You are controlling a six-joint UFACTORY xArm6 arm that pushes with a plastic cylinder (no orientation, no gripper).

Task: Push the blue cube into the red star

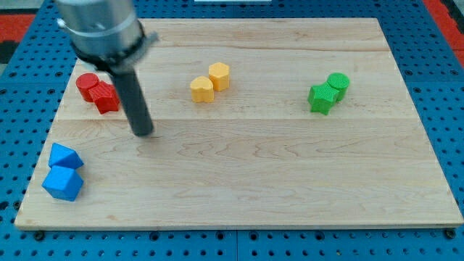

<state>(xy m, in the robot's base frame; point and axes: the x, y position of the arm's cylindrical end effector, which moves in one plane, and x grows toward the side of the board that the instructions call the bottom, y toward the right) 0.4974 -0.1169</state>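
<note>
Tip (143, 133) above-right of blue cube (63, 184), apart.

One camera looks down from above and in front, tilted toward the counter (290, 188). It stands near enough that the whole counter fills the view.

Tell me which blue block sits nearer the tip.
The upper blue block; it lies closer to my tip than the lower blue block.

Wooden board (290, 181) on blue pegboard (449, 87), my tip (144, 133) just right of the red star (106, 97) and red cylinder (88, 85), blue cube and blue triangular block well below-left, yellow pair (210, 82) centre-top, green pair (328, 92) right.
</note>
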